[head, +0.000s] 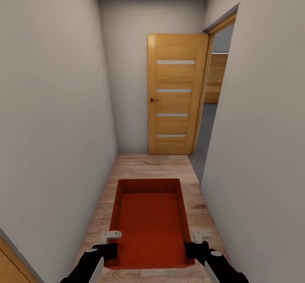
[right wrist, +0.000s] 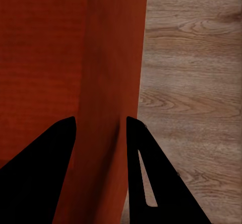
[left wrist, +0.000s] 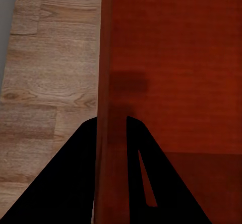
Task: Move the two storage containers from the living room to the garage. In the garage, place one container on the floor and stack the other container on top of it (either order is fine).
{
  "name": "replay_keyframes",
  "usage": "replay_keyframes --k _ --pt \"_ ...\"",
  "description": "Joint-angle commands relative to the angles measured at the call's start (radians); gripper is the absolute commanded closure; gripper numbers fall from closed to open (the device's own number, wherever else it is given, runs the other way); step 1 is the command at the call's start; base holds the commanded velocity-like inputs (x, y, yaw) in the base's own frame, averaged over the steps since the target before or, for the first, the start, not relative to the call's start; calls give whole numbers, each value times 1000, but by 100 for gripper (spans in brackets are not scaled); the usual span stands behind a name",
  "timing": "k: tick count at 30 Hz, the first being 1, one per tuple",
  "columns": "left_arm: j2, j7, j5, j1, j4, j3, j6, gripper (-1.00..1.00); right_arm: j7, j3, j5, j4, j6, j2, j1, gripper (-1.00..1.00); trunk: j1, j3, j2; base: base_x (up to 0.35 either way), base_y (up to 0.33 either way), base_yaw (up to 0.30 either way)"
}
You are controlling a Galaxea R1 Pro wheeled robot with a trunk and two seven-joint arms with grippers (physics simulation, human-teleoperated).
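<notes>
The robot stands in a narrow corridor with pale walls and light wood plank flooring. At the far end an orange-brown door with frosted stripes stands swung open; beside it, a doorway opens to the right onto a darker grey floor surface. That room is probably the garage, though the narrow strip visible is too little to confirm it.

One storage container is carried in front of the robot, held level, open side up, above the plank flooring. It appears empty.

The left pincer grips the container's left wall near the near corner. In the left wrist view the left pincer has one finger on each side of that wall, closed firmly onto it. The right pincer holds the opposite wall in the same way; in the right wrist view the right pincer straddles the wall, clamped onto it.

Task status, judged from this position: transport of one container is in progress and short of the doorway. Remaining: pass the doorway, set this container down on the concrete, and stack the two containers.
</notes>
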Motion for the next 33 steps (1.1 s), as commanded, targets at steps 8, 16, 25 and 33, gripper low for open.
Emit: replay_keyframes --k 8,16,25,33 --pt "2 19 -17 0 0 -1 8 100 23 8 -15 -23 -22 -1 -1 100 1 -2 -1 329 0 0" --pt "2 19 -17 0 0 -1 8 100 23 8 -15 -23 -22 0 -1 100 1 -2 -1 329 0 0" --pt "2 19 -17 0 0 -1 8 100 23 8 -15 -23 -22 -1 -1 100 1 -2 -1 329 0 0" --pt "2 19 -17 0 0 -1 8 100 23 8 -15 -23 -22 -1 -1 100 1 -2 -1 329 0 0"
